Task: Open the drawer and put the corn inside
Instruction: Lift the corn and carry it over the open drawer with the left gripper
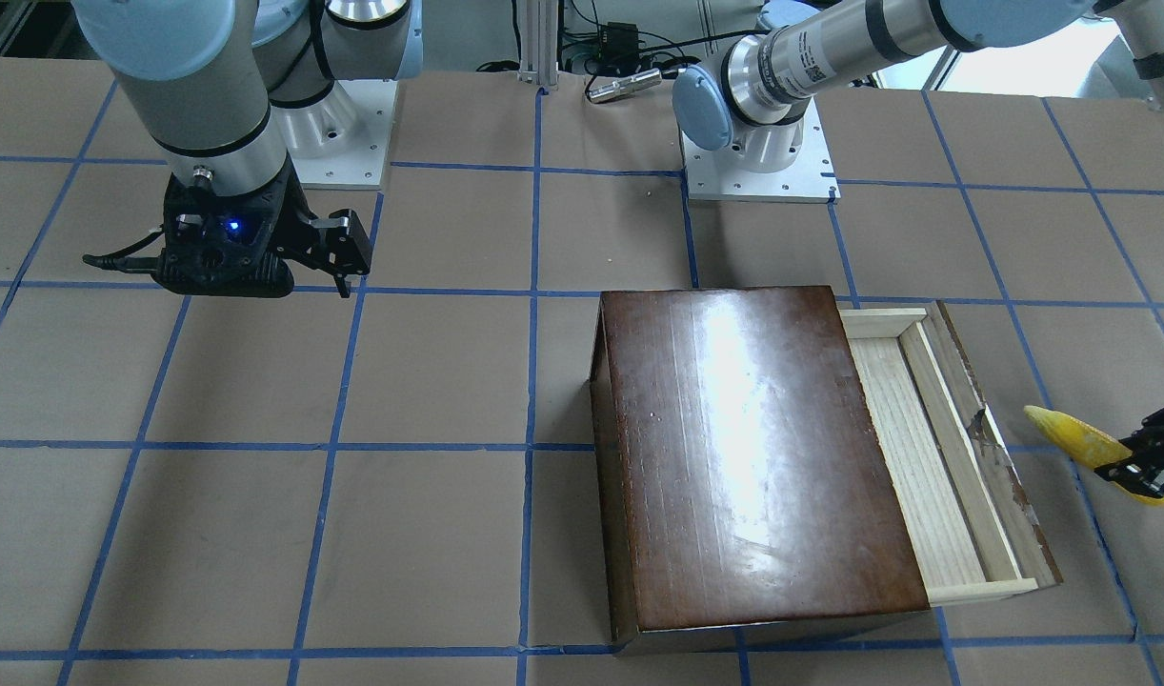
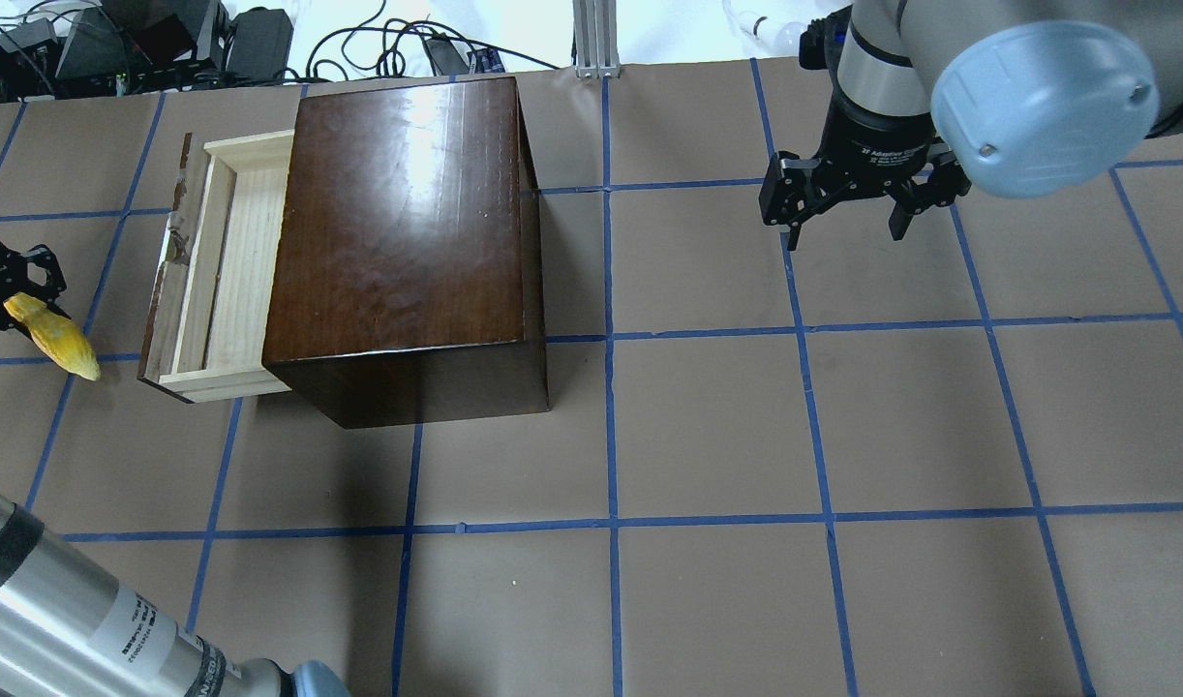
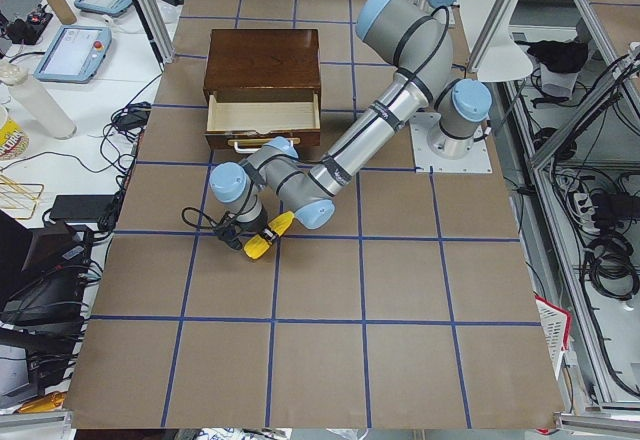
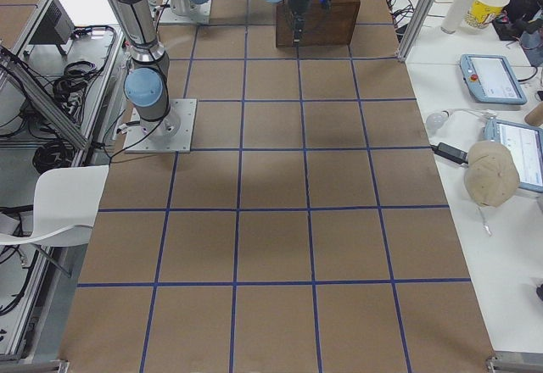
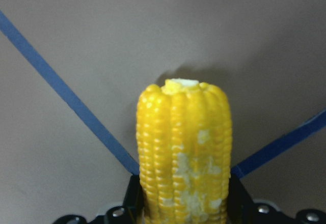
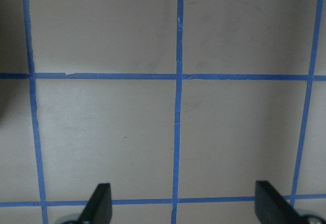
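Observation:
The dark brown box (image 2: pixel 408 223) stands on the table, and its drawer (image 2: pixel 228 261) is pulled out, showing an empty pale wood tray. My left gripper (image 2: pixel 15 305) is shut on the yellow corn (image 2: pixel 59 339), which sticks out tip-first beyond the fingers. It is held just past the drawer's worn front panel (image 1: pixel 996 448), apart from it. The corn (image 5: pixel 183 152) shows in the lower middle of the left wrist view. It also shows at the right edge of the front view (image 1: pixel 1082 443), in my left gripper (image 1: pixel 1139 465). My right gripper (image 2: pixel 843 232) is open and empty above bare table, far from the box.
The table is brown paper with a blue tape grid (image 6: pixel 178 76). The arm bases (image 1: pixel 758 162) stand on white plates at the robot's side. Cables and equipment (image 2: pixel 214 39) lie beyond the far edge behind the box. The right wrist view shows only bare paper under the open fingers (image 6: pixel 99 203).

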